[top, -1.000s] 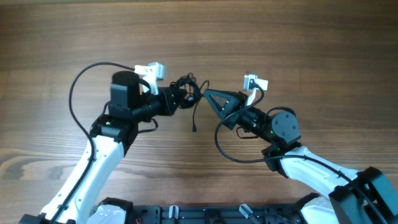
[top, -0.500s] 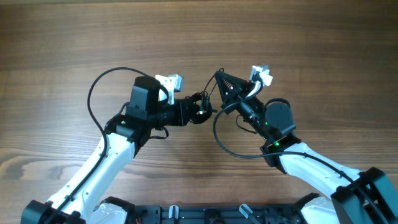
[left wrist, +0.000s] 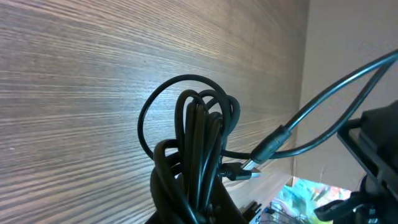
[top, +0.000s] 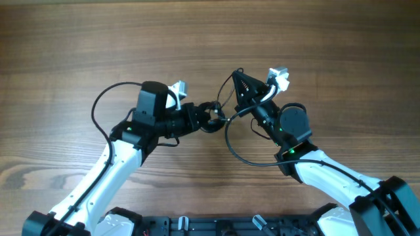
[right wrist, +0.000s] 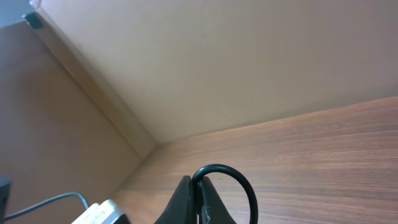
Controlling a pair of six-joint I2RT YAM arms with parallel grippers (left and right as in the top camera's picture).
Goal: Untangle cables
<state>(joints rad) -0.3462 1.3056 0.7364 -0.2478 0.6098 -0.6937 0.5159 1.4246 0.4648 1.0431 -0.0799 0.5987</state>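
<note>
Possibly, with the left gripper (top: 213, 118) clenched on the cables (left wrist: 199, 124) and the right gripper (top: 238, 78) pinching one strand (right wrist: 244, 180), a hard pull tightens them instead of freeing them.

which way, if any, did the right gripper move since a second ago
Yes: the right gripper moved farther from the base rail, up the image.
</note>
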